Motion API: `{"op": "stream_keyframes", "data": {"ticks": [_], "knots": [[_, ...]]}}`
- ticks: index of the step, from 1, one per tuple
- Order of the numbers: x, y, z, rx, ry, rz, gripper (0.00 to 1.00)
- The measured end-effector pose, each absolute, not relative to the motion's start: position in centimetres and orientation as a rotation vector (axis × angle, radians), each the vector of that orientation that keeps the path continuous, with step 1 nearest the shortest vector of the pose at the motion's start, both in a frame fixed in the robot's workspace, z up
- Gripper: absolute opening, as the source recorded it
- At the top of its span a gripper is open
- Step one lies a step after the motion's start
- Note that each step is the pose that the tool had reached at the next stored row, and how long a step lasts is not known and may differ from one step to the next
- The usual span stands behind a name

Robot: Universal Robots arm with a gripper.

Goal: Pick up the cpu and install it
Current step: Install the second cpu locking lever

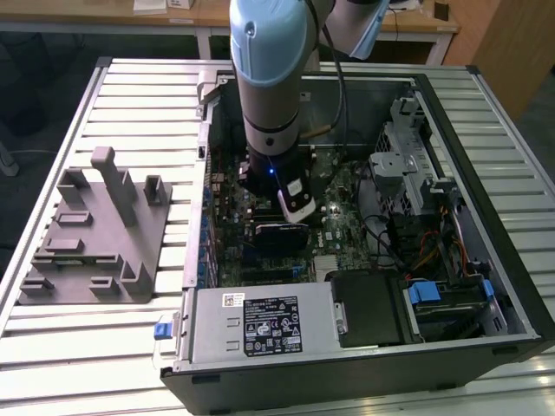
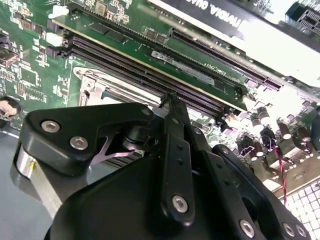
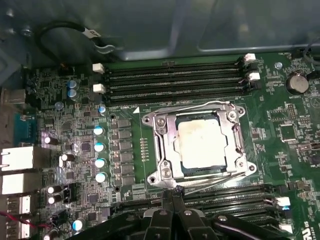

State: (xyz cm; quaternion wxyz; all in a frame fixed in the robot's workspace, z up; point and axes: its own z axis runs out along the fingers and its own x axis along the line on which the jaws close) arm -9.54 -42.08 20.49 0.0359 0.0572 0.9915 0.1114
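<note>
The cpu point(image 3: 201, 143) sat inside its metal socket frame point(image 3: 165, 172), already placed; the gripper point(image 3: 172, 192) hovered beside the frame, fingers pressed together, holding nothing.

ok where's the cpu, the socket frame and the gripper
cpu point(image 3: 201, 143), first wrist view, middle of its pale metal top, seated in the socket.
socket frame point(image 3: 164, 145), first wrist view, silver side bar beside the cpu.
gripper point(image 3: 174, 192), first wrist view, tips of its black fingers at the socket's edge.
</note>
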Motion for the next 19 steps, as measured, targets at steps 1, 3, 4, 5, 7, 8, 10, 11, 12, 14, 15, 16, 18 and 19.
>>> {"op": "stream_keyframes", "data": {"ticks": [1, 3, 4, 5, 7, 8, 10, 11, 12, 14, 15, 16, 18, 19], "knots": [[-9.7, -42.2, 20.4, 0.176, 3.044, 0.360, 0.11], [-9.9, -42.2, 20.2, 0.177, 3.043, 0.376, 0.11], [-10.0, -42.2, 20.2, 0.177, 3.042, 0.383, 0.11], [-10.1, -42.2, 20.1, 0.177, 3.042, 0.390, 0.11], [-10.3, -42.2, 19.9, 0.178, 3.040, 0.404, 0.11], [-10.3, -42.2, 19.8, 0.178, 3.040, 0.409, 0.11], [-10.3, -42.2, 19.5, 0.178, 3.039, 0.415, 0.11], [-10.3, -42.2, 19.4, 0.179, 3.039, 0.419, 0.11], [-10.3, -42.2, 19.4, 0.179, 3.038, 0.425, 0.11], [-10.3, -42.2, 19.3, 0.179, 3.036, 0.441, 0.11], [-10.3, -42.2, 19.2, 0.180, 3.036, 0.449, 0.11], [-10.3, -42.2, 19.2, 0.180, 3.035, 0.456, 0.11], [-10.3, -42.2, 19.0, 0.180, 3.033, 0.470, 0.11], [-10.3, -42.2, 19.0, 0.180, 3.032, 0.476, 0.11]]}}
